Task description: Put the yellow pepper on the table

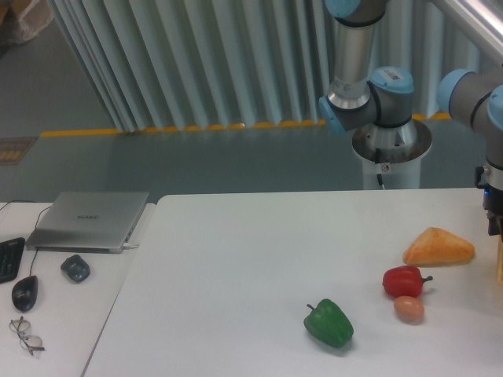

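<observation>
A large white surface (236,259) with rounded corners fills most of the view. A grey and blue robot arm (377,94) rises from a round base behind its far edge and reaches over to the right side of the picture.

At the far right edge, only a dark part of the claw (495,224) shows, hanging above the surface. Most of it is cut off by the picture's border, so I cannot tell whether its fingers are spread or pressed together.

Just below that dark part, a thin strip of yellow shows at the very edge. This seems to be the yellow pepper (500,265), almost wholly out of view. It sits under the claw, to the right of the other food. Whether the claw is pinching it, or whether it touches the surface, cannot be told.

Four more items lie on the right half of the surface:
- An orange-yellow wedge (438,248) lies nearest the claw.
- A small red pepper (404,281) lies just in front of the wedge, with its stem pointing right.
- A small tan ball (409,309) rests just in front of the red pepper, close to touching it.
- A green pepper (328,323) lies farther left, near the front edge and apart from the rest.

A narrower surface (102,306) stands to the left. It carries a closed silver laptop (88,220), a dark mouse (24,293), a small dark grey object (75,269), a pair of glasses (26,334) and the corner of a black keyboard (8,259).
</observation>
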